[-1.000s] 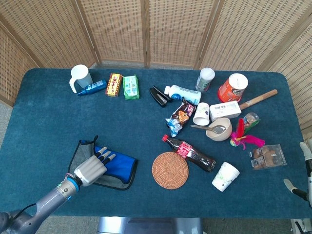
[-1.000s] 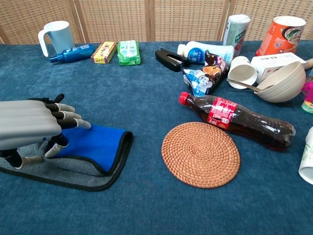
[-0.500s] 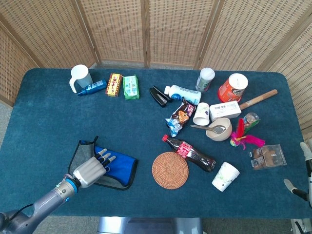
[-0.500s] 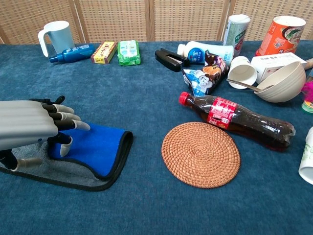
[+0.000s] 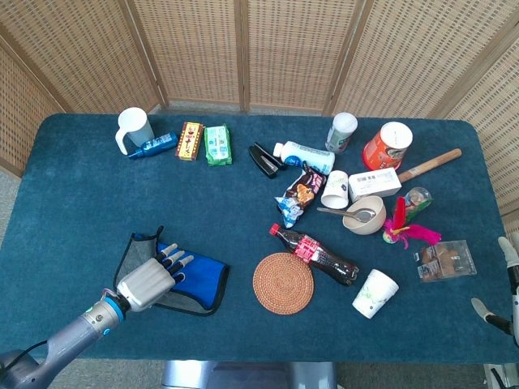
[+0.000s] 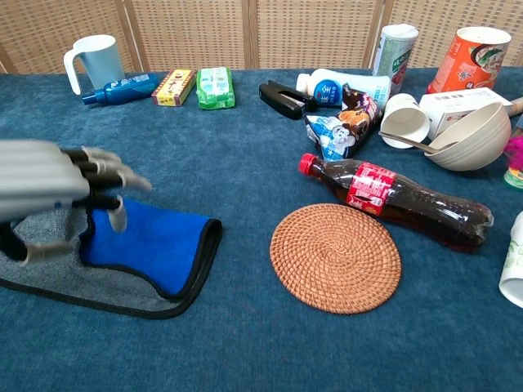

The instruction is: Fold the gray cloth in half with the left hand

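Left hand [image 6: 49, 184] hovers above the near-left part of the table [image 5: 73, 194], palm down, fingers [image 6: 106, 175] spread apart and holding nothing; in the chest view it appears clear of the fabric below. Gray cloth [image 6: 90, 282] lies flat beneath and just right of that hand. It is already doubled over: a blue face [image 6: 155, 241] lies on top, the gray face shows along the near edge, and a black border runs round the outline. The fold edge on the far side is rounded and slightly raised. A corner of the cloth [image 5: 150, 237] points toward the far side in the head view. Woven round mat [image 5: 282, 282] lies to the right, apart from the cloth, with the cola bottle [image 5: 315, 254] beside it. Right hand [image 5: 507, 279] shows only in part at the far right edge; finger state cannot be determined.
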Controlling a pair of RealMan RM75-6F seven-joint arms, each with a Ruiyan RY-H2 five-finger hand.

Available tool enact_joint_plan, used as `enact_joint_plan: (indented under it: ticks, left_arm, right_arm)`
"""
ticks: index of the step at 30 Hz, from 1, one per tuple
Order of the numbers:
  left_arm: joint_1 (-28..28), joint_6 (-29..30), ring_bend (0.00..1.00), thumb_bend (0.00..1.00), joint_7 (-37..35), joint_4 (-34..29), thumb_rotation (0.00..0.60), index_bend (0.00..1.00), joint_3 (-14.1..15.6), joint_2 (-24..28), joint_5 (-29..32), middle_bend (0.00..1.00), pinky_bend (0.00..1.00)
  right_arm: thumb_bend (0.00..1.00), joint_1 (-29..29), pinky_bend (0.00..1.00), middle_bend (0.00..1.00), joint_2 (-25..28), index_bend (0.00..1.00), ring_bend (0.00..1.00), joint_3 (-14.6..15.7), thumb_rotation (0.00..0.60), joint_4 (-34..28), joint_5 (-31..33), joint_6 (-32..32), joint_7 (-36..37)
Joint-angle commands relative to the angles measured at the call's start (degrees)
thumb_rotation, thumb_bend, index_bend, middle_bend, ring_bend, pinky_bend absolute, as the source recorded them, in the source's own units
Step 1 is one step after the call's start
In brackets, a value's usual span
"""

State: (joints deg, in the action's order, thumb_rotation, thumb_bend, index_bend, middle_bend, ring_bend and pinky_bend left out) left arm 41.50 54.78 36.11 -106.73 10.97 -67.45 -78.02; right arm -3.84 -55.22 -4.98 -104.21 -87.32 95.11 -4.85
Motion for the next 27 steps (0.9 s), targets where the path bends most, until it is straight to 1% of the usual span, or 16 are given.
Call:
enact_joint_plan:
  ticks: [1, 6, 11, 14, 15, 18, 27]
  left_arm:
    - [-0.5, 1.8, 0.00, 0.50, -5.9, 3.1, 0.600, 0.28, -3.1, 0.8, -1.2, 0.00, 0.00]
    - [0.9, -0.8, 0.00, 0.50, -11.2, 9.1, 0.600, 0.28, -7.0, -0.6, 1.1, 0.00, 0.00]
    - [2.6, -4.2, 0.00, 0.50, -12.5, 13.2, 0.600, 0.28, -9.3, -2.3, 4.0, 0.00, 0.00]
    - [3.6, -5.9, 0.00, 0.50, -11.8, 15.6, 0.600, 0.28, -10.4, -3.5, 6.1, 0.00, 0.00]
    - [4.2, -6.9, 0.00, 0.50, -10.8, 17.2, 0.600, 0.28, -10.8, -4.4, 7.4, 0.00, 0.00]
    - [5.5, -9.3, 0.00, 0.50, -9.4, 19.4, 0.600, 0.28, -11.7, -6.0, 10.8, 0.00, 0.00]
    - [8.7, -14.4, 0.00, 0.50, -6.8, 21.1, 0.600, 0.29, -12.6, -7.1, 18.7, 0.00, 0.00]
  right_arm:
    - [0.00, 0.0, 0.00, 0.00, 0.0, 0.00, 0.00, 0.0, 0.600, 0.0, 0.0, -0.1, -0.1]
    - [0.00, 0.1, 0.00, 0.00, -0.2, 0.00, 0.00, 0.1, 0.600, -0.1, -0.1, -0.3, -0.6]
    - [0.00, 0.2, 0.00, 0.00, -0.3, 0.00, 0.00, 0.1, 0.600, -0.1, 0.0, -0.4, -0.9]
    - [0.00, 0.2, 0.00, 0.00, -0.4, 0.00, 0.00, 0.1, 0.600, -0.1, 0.2, -0.5, -1.0]
    - [0.00, 0.3, 0.00, 0.00, -0.4, 0.00, 0.00, 0.0, 0.600, -0.1, 0.3, -0.6, -1.0]
    - [0.00, 0.3, 0.00, 0.00, -0.4, 0.00, 0.00, 0.0, 0.600, 0.0, 0.5, -0.7, -1.0]
    - [0.00, 0.5, 0.00, 0.00, -0.4, 0.00, 0.00, -0.1, 0.600, 0.0, 0.7, -1.0, -1.2]
